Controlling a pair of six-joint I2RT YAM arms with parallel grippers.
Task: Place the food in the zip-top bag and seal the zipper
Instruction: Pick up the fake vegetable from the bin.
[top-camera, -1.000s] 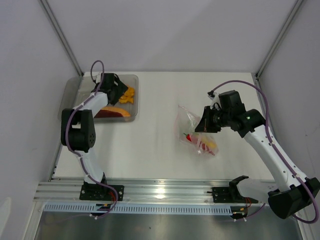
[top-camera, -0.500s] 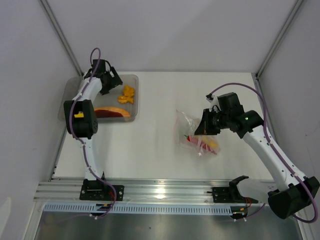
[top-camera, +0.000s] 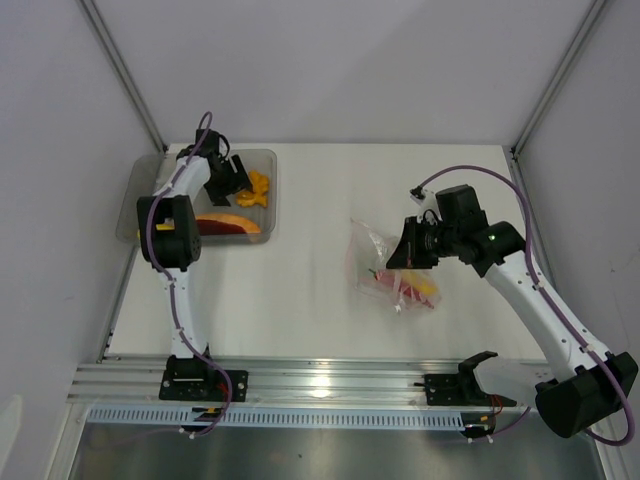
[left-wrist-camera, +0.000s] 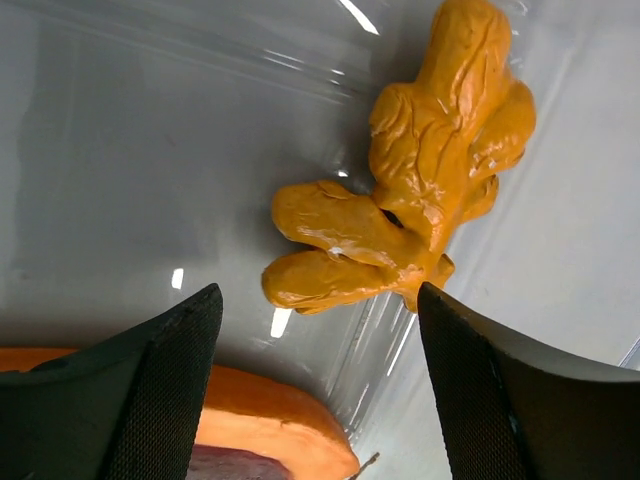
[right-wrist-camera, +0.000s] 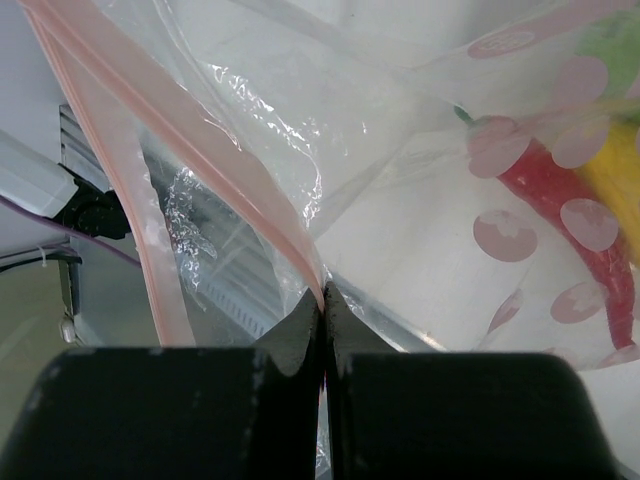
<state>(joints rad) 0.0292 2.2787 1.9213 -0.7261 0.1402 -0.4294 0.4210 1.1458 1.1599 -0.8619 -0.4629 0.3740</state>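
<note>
The clear zip-top bag (top-camera: 385, 265) lies right of centre with a red chili (right-wrist-camera: 545, 205), yellow pieces (top-camera: 424, 290) and a green piece (right-wrist-camera: 615, 45) inside. My right gripper (top-camera: 402, 256) is shut on its pinkish-red zipper strip (right-wrist-camera: 215, 150) and holds the mouth edge up. My left gripper (top-camera: 237, 179) is open over the grey tray (top-camera: 140, 185), its fingers (left-wrist-camera: 160, 385) on either side of the space just below the orange bits (left-wrist-camera: 420, 185). The orange-red slice (top-camera: 228, 224) lies in the tray's near part and shows at the bottom of the left wrist view (left-wrist-camera: 265, 425).
The aluminium rail (top-camera: 330, 385) runs along the near table edge. Frame posts (top-camera: 125, 75) stand at the back corners beside the white walls.
My left gripper has come down toward the orange bits, shifting only slightly sideways. The right gripper has shifted slightly left with the bag's edge.
</note>
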